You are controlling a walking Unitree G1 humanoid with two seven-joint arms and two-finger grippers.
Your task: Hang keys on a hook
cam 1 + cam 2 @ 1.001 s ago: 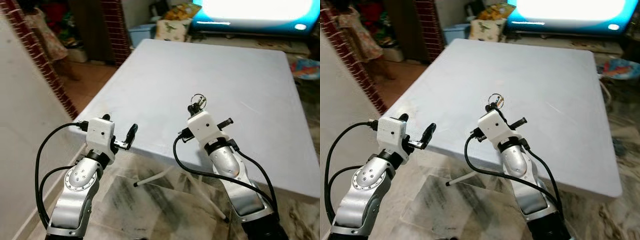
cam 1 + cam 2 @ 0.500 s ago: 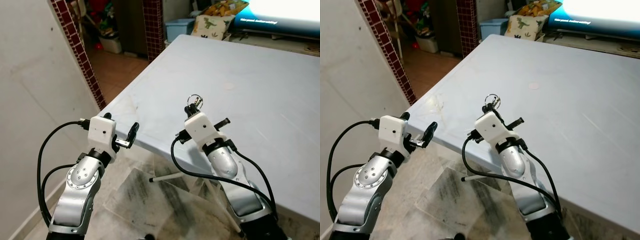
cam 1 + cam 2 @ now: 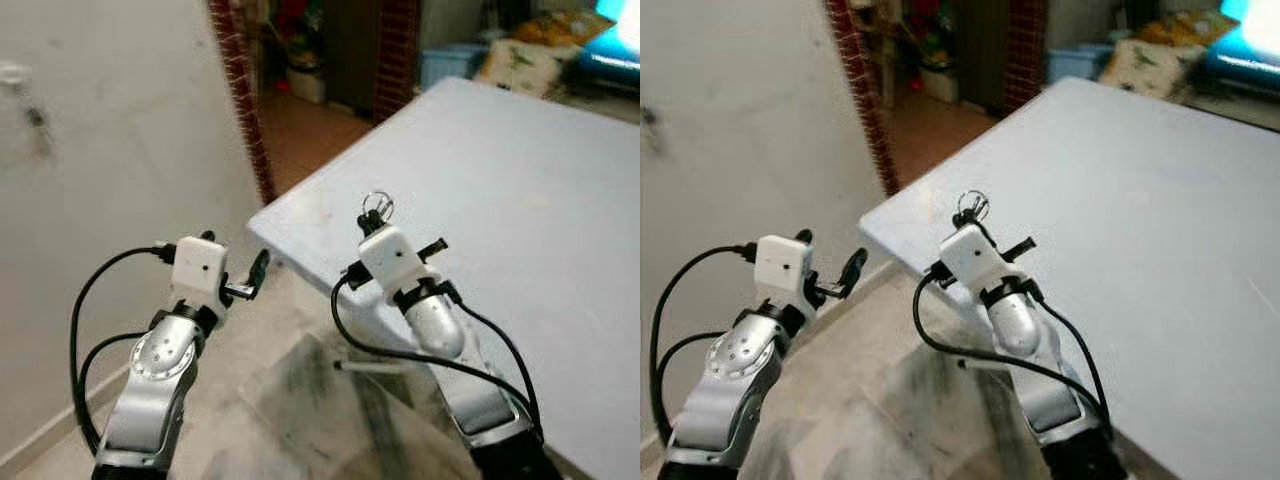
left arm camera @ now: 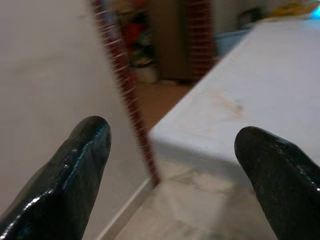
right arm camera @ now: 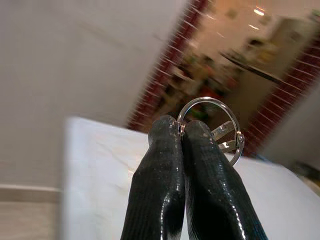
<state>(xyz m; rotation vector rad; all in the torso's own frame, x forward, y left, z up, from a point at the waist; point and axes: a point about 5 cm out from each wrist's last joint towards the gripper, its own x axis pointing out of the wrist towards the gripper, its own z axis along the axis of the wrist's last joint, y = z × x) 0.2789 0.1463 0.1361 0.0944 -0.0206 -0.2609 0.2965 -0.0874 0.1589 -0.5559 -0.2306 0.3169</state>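
Since the earlier frames the camera has swung left, bringing more plain grey wall [image 3: 100,150] and the red brick pillar [image 3: 238,90] into view. Right gripper [image 3: 372,213] is clamped on the silver key ring with keys [image 5: 220,131], raised above the pale blue table [image 3: 520,190] corner. Left gripper [image 4: 170,165], fingers spread wide, is empty beside the table edge.

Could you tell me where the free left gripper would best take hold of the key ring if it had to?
Probably the bare upper arc of the key ring, coming from above: that loop stands clear over the right gripper, whose shut fingers cover the lower part. The left gripper is open.
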